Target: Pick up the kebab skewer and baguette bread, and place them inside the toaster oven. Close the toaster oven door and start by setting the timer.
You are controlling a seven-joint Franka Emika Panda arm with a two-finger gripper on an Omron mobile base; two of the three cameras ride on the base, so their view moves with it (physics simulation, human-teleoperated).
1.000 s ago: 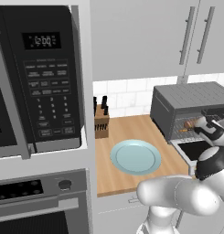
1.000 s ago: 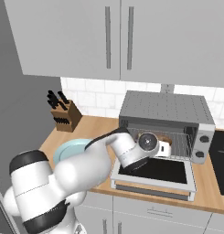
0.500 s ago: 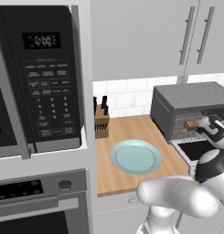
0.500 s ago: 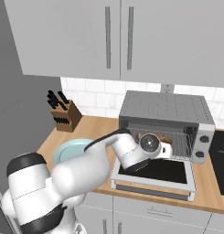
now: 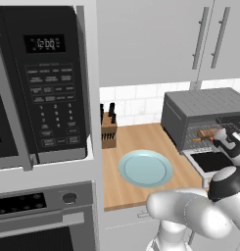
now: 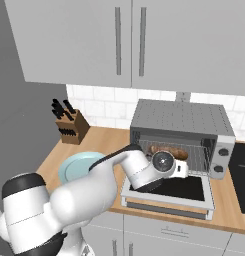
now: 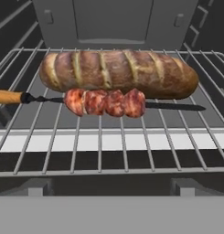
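The baguette bread (image 7: 118,73) lies across the wire rack (image 7: 99,151) inside the toaster oven (image 6: 179,120). Right in front of it, touching its near side, lies the kebab skewer (image 7: 106,102), orange handle to the left. In the right base view the loaf (image 6: 169,151) shows through the oven's opening. The toaster oven door (image 6: 166,192) hangs down flat and open. My gripper (image 6: 183,169) hovers over that door at the mouth of the oven, open and holding nothing. In the left base view the hand (image 5: 225,139) sits before the rack.
A light blue plate (image 5: 145,168) rests on the wooden counter left of the oven, with a knife block (image 5: 108,130) behind it. Knobs (image 6: 223,152) line the toaster oven's right side. A black microwave (image 5: 43,83) and built-in oven (image 5: 43,215) stand at far left.
The hand has eased slightly back and down from the oven's opening. The bread and skewer stay put on the rack, and the jaws stay wide.
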